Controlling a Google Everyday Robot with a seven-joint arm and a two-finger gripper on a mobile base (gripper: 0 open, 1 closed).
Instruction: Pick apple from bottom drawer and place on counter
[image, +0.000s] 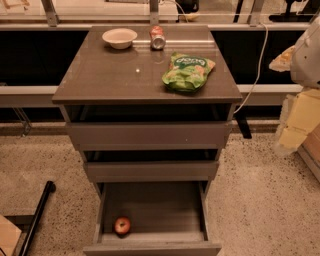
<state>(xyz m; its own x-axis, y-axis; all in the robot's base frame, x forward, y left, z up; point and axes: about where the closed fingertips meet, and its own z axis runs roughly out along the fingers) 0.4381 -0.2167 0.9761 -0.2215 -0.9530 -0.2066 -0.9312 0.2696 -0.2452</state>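
Note:
The bottom drawer (152, 242) is pulled open at the foot of the cabinet. The small red apple (122, 225) lies on the drawer's dark floor, at the front left corner. The counter (115, 75) is the glossy grey-brown top of the cabinet. My arm comes in at the right edge as a white and pale shape. The gripper (292, 127) hangs there, to the right of the cabinet above the height of the counter. It is far from the apple and holds nothing that I can see.
On the counter stand a white bowl (119, 37) and a red-and-silver soda can (157, 37) at the back, with a green chip bag (188, 72) on the right. The two upper drawers are slightly open. A black pole (37, 215) slants at lower left. A white cable (255, 65) hangs at the right.

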